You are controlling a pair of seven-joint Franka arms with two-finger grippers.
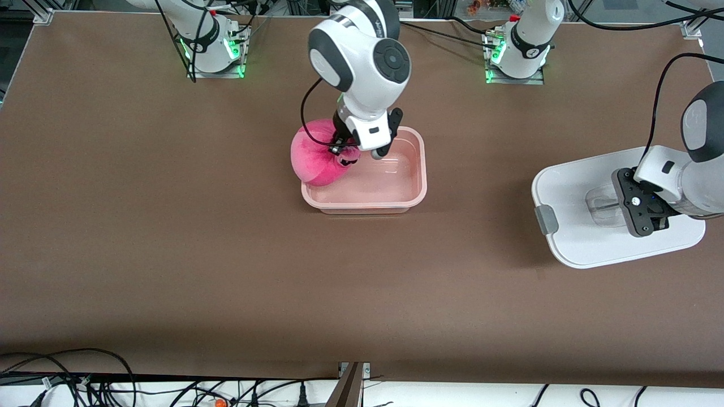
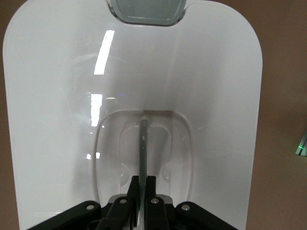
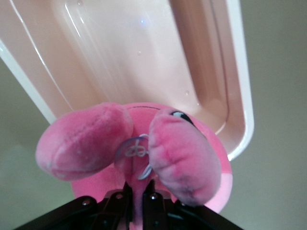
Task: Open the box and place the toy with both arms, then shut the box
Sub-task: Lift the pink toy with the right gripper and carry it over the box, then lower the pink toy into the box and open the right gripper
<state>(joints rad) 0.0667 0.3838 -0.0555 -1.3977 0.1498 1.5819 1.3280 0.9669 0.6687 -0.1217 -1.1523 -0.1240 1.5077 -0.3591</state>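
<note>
The pale pink tub (image 1: 419, 189) stands open at the middle of the table. My right gripper (image 1: 344, 148) is shut on a fold of the hot-pink plush toy (image 1: 315, 161) and holds it over the tub's rim at the right arm's end. In the right wrist view the toy (image 3: 184, 155) hangs from the gripper (image 3: 139, 191) over the tub (image 3: 144, 57). The white lid (image 1: 571, 186) is held up over the left arm's end of the table. My left gripper (image 1: 617, 206) is shut on the lid's recessed handle bar (image 2: 143, 143). The gripper (image 2: 143, 184) and the lid (image 2: 57, 96) also show in the left wrist view.
A grey clip (image 1: 547, 219) sits on the lid's edge facing the tub; it also shows in the left wrist view (image 2: 146, 12). Both arm bases stand along the table edge farthest from the front camera. Cables lie past the near table edge.
</note>
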